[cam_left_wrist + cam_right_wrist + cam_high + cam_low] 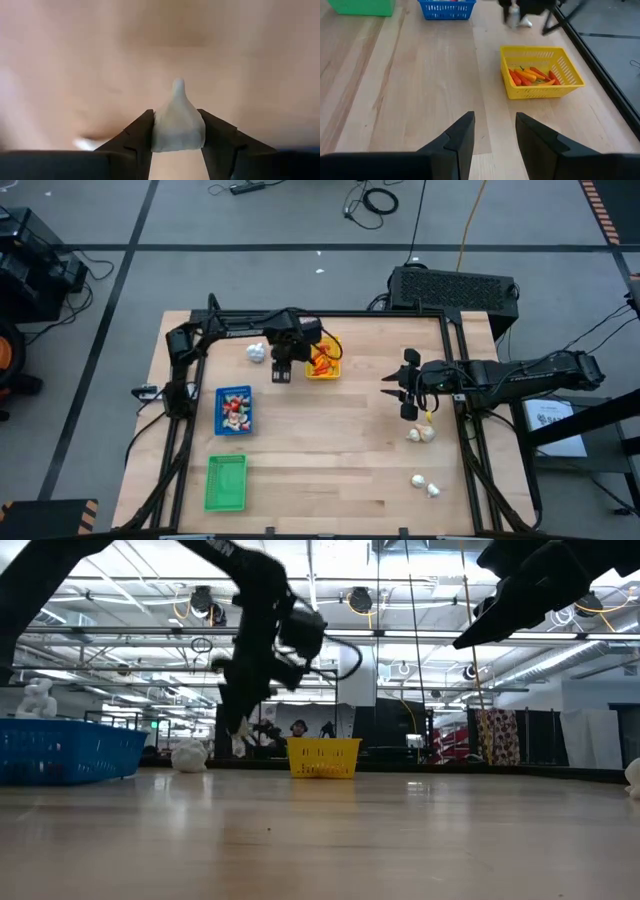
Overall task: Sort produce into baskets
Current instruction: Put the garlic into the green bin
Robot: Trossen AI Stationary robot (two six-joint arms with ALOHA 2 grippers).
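Note:
My left gripper [283,372] hangs over the table's far middle, just left of the yellow basket [323,358], shut on a whitish garlic bulb [177,125]. The yellow basket holds orange and red chili peppers [532,76]. The blue basket [234,410] holds small red-and-white pieces, and the green basket [226,482] stands near the front left. Another garlic bulb [257,352] lies on the table beside the left arm. My right gripper [393,385] waits open above the table's right side, with nothing between its fingers [462,131]. My left gripper pinches the garlic bulb's two rounded sides [159,131] between its two fingers. The fingers come from above and point down. The bulb's pointed tip [178,85] sticks out past the fingertips toward the table. In the low view the bulb [238,745] hangs clear of the tabletop.
More garlic bulbs lie at the right: a pair [421,434] below my right gripper and a pair [427,485] nearer the front edge. A dark frame rail [462,430] borders the table's right side. Bare wood spans the table's middle and front.

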